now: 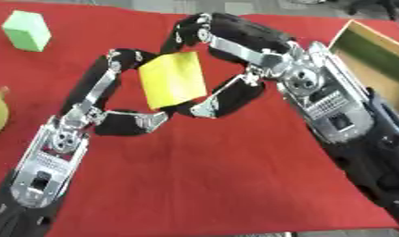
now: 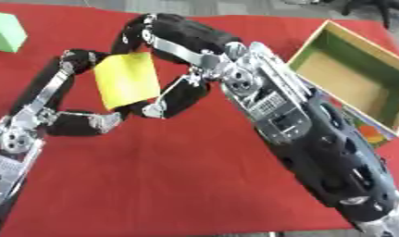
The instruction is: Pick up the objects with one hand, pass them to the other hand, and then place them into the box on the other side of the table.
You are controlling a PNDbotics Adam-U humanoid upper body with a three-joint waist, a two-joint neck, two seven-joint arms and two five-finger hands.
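Handover is where I stand: the yellow block [image 1: 173,79] hangs above the red cloth [image 1: 202,176], pinched by my left hand [image 1: 113,99] on one side and by the curled fingers of my right hand [image 2: 194,60] on the other. Left must let go; the box [image 2: 352,76] on my right holds none of it yet, and a green cube [image 1: 27,30] waits far left.
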